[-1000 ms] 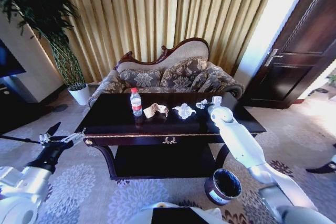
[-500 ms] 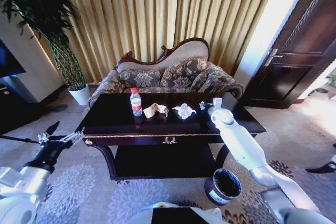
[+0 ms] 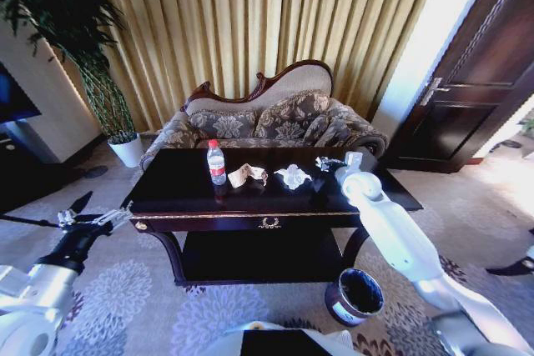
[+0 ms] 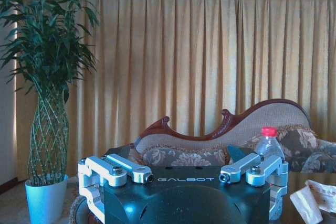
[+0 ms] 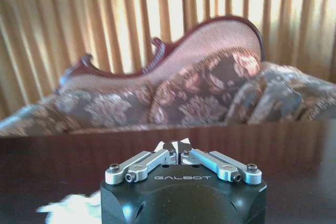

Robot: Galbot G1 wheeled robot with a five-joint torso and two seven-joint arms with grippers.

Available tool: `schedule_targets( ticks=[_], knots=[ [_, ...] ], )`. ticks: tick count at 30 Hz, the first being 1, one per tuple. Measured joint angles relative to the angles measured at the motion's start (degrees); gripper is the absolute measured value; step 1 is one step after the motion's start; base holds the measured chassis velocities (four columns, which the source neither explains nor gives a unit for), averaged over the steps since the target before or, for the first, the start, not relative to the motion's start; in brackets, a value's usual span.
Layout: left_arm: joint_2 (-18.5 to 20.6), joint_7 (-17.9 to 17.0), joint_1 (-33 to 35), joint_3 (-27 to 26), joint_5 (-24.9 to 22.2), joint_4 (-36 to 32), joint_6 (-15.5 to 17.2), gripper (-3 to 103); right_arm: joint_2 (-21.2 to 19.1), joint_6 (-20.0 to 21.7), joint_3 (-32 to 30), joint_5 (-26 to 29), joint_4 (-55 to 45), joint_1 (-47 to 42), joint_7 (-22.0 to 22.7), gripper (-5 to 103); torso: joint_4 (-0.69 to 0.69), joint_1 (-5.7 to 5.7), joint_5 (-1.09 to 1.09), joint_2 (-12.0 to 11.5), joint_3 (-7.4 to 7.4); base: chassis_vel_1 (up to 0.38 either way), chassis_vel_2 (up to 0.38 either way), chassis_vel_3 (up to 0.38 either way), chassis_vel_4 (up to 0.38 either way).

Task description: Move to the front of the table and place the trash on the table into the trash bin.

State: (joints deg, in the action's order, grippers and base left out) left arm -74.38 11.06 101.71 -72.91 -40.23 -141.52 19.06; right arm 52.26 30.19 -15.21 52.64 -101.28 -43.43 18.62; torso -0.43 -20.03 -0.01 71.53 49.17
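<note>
Table [image 3: 183,185] directly ahead; sofa [image 3: 267,118] behind it, plant [image 3: 79,35] far left. Bin [image 3: 355,293] on the carpet by the table's front right leg, well apart from the tabletop items.

Right arm reaches over the table's right end. Right gripper [image 5: 176,148] has its tips pressed together, pinching a small piece of white tissue, just right of the larger tissue [image 3: 292,176]. Risk: approaching with tips together would shove the tissue rather than pick it; it is light and could slide towards the wad [image 3: 247,175].

Bottle [image 3: 216,162] upright, left of the wad; tall and narrow, likely to topple if nudged.

Left gripper [image 3: 83,218] spread, idle, above table height, off the table's left corner.
</note>
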Motion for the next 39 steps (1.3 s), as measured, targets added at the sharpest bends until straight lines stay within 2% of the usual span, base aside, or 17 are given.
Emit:
schedule_targets(
  ticks=[6,9,11,13,18,27,39],
  knots=[
    [0.4,0.0,-0.6,-0.1,-0.4,1.0,-0.1,100,-2.4,-1.5,-4.8,1.0,-8.3,-6.3,0.0,0,0.01,0.0,-0.02,0.0,0.0,0.0,0.0,0.0,0.0],
    [0.5,0.1,-0.7,0.0,-0.6,1.2,-0.3,100,-3.6,-2.2,-11.1,1.1,-13.9,-13.6,-0.1,0,0.0,0.0,-0.01,0.0,0.0,0.0,0.0,0.0,0.0],
    [0.5,0.1,-0.7,0.0,-0.6,1.2,-0.4,100,-3.7,-2.2,-12.4,1.1,-14.8,-15.1,-0.2,0,0.0,0.0,-0.01,0.0,0.0,0.0,0.0,0.0,0.0],
    [0.7,0.2,-0.8,0.1,-0.9,1.4,-0.5,100,-3.8,-2.3,-17.4,1.1,-18.3,-20.8,-0.3,0,-0.02,0.01,0.02,0.0,0.0,0.0,0.0,0.0,0.0],
    [1.2,0.1,-1.1,0.0,-1.4,2.0,-0.6,100,-3.7,-2.4,-23.0,1.7,-23.2,-27.2,-0.1,0,0.0,0.01,0.0,0.0,0.0,0.0,0.0,0.0,0.0],
    [1.5,-0.3,-1.9,-0.3,-1.6,2.8,0.1,100,0.2,-3.9,-27.9,-1.2,-34.6,-38.6,0.0,0,0.01,0.01,0.0,0.0,0.0,0.0,0.0,0.0,0.0],
    [1.7,-0.3,-2.1,-0.1,-1.6,2.6,0.6,100,2.8,-4.6,-31.0,-3.2,-38.6,-44.4,-0.1,0,0.01,0.0,-0.01,0.0,0.01,0.0,0.0,0.0,0.0]
  ],
)
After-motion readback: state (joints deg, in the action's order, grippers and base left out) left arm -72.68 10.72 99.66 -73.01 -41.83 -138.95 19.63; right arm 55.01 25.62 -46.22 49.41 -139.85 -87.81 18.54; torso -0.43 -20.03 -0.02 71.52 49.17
